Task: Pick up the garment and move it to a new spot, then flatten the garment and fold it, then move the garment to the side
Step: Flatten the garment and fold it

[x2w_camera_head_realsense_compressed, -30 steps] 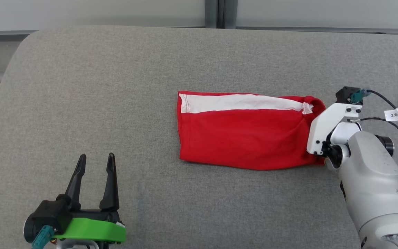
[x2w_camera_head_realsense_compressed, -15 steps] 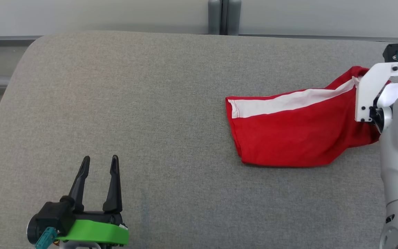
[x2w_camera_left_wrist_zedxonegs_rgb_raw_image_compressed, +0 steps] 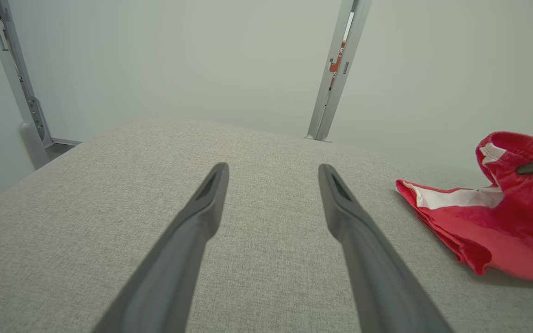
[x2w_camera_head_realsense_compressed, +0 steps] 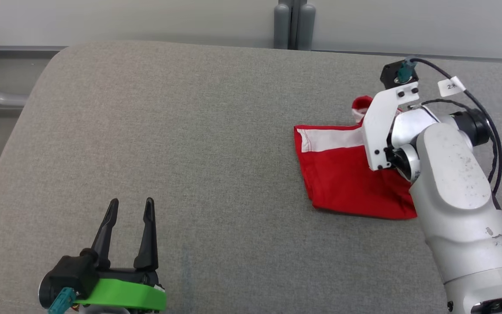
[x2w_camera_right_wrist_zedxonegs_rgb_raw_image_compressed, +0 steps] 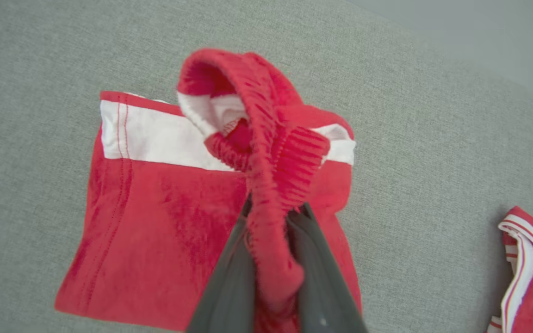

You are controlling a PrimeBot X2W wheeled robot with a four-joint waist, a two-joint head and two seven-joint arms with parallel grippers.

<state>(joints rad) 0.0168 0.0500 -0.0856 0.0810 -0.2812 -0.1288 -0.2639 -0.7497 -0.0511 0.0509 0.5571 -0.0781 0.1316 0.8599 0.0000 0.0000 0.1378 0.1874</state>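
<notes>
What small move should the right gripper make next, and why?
Probably carry the waistband toward the hem and lower it. The right gripper is shut on it, raised above the garment's flat half, so the fold is not yet laid.

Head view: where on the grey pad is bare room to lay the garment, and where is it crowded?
Bare: the wide stretch of grey pad between the left gripper and the red garment. Crowded: the right side, where the right gripper holds it, a striped cloth beyond.
</notes>
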